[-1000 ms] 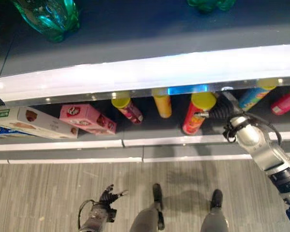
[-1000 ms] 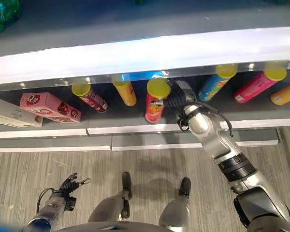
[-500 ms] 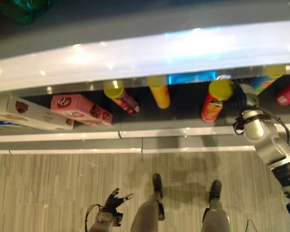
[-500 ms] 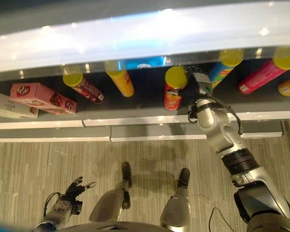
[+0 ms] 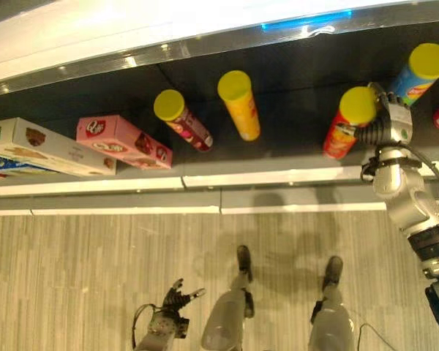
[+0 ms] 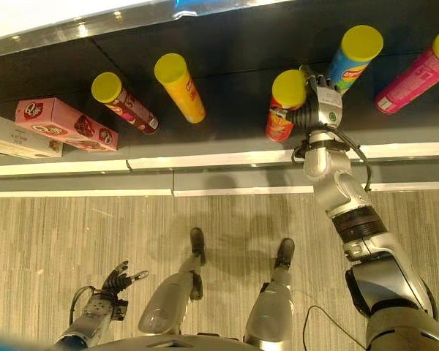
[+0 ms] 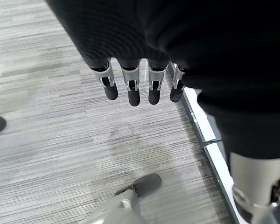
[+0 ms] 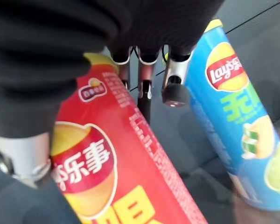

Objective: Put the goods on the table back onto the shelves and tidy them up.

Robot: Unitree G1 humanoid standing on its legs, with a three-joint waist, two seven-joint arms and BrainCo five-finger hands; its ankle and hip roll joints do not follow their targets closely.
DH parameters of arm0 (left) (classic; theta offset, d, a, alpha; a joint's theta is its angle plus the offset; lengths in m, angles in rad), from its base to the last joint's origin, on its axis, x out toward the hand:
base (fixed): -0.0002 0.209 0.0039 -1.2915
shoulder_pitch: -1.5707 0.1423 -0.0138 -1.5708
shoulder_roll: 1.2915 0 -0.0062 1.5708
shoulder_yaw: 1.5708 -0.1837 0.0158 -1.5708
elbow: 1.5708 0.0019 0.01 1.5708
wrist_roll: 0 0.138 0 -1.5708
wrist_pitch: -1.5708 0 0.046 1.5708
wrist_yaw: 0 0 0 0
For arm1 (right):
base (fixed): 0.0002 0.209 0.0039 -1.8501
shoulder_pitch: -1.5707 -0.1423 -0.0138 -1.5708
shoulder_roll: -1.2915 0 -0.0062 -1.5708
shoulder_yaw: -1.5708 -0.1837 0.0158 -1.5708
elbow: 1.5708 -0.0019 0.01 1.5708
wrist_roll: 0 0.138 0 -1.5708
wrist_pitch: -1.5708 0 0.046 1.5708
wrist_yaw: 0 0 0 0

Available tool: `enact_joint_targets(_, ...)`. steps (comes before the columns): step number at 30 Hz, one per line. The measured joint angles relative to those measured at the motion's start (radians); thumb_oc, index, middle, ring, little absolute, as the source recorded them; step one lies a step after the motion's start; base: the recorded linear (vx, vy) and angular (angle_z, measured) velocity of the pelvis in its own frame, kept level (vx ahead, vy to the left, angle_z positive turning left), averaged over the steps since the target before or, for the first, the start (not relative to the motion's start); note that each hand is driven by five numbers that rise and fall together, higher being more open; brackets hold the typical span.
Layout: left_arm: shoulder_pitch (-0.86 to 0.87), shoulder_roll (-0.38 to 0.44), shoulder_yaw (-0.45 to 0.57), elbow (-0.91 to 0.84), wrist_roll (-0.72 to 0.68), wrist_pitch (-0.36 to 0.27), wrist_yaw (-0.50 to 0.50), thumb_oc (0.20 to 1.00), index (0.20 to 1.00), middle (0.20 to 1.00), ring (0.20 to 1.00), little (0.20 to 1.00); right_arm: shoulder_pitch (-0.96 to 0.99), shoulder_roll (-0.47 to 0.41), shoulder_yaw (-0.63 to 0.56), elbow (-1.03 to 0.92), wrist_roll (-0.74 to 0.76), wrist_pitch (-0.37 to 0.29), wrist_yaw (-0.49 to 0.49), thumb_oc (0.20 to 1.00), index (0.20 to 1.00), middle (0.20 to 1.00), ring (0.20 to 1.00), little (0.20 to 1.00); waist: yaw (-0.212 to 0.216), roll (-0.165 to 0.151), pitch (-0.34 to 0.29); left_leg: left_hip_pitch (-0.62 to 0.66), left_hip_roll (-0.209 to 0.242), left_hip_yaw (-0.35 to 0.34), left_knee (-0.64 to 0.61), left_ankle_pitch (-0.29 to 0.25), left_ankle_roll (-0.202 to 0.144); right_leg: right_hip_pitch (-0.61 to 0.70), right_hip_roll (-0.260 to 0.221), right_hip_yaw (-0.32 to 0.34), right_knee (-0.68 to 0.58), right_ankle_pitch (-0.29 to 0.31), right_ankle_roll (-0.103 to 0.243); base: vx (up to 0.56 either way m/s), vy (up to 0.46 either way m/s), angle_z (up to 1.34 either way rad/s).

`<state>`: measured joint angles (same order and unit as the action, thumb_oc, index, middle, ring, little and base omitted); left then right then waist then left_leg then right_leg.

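Eye views: right hand [image 6: 318,110] on shelf [image 6: 227,157], fingers wrapped round upright red can [image 5: 347,121]; blue can [image 6: 353,53] just beside it. Left hand [image 5: 177,298] low over floor [image 5: 73,278], fingers relaxed, holding nothing. Right wrist view: thumb and fingers [image 8: 173,88] clasp red can, blue can adjacent.

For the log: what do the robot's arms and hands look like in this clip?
The right arm is silver-grey with a black ribbed band at the forearm. The right robot hand is silver with a dark ribbed wrist cover. The left robot hand has silver fingers with dark tips under a dark ribbed cover.
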<state>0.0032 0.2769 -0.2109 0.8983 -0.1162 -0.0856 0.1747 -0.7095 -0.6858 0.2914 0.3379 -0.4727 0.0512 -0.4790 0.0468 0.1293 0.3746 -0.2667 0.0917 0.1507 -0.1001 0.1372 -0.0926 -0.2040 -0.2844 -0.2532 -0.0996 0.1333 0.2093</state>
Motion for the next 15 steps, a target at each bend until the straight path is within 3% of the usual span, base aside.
enact_joint_targets(11, -0.022, 0.000, -0.020, -0.001, 0.000, -0.004, 0.017, 1.000, 1.000, 1.000, 1.000, 1.000, -0.084, -0.003, 0.002, 0.072, -0.003, 0.033, -0.041, 0.200, 0.200, 0.200, 0.200, 0.200, 0.043, 0.005, 0.002, -0.017, -0.005, -0.026, 0.000, 0.001, 0.001, 0.001, -0.003, -0.025, 0.000, -0.001, 0.000, 0.02, -0.005, 0.06)
enact_joint_targets(15, -0.023, 0.000, -0.027, -0.001, 0.000, -0.004, 0.017, 1.000, 1.000, 1.000, 1.000, 1.000, -0.093, -0.003, 0.003, 0.085, -0.003, 0.034, -0.062, 0.200, 0.200, 0.200, 0.200, 0.200, 0.041, 0.007, 0.001, -0.029, -0.010, -0.045, 0.000, 0.007, 0.004, 0.000, -0.006, -0.042, 0.000, -0.003, 0.001, 0.02, -0.003, 0.11)
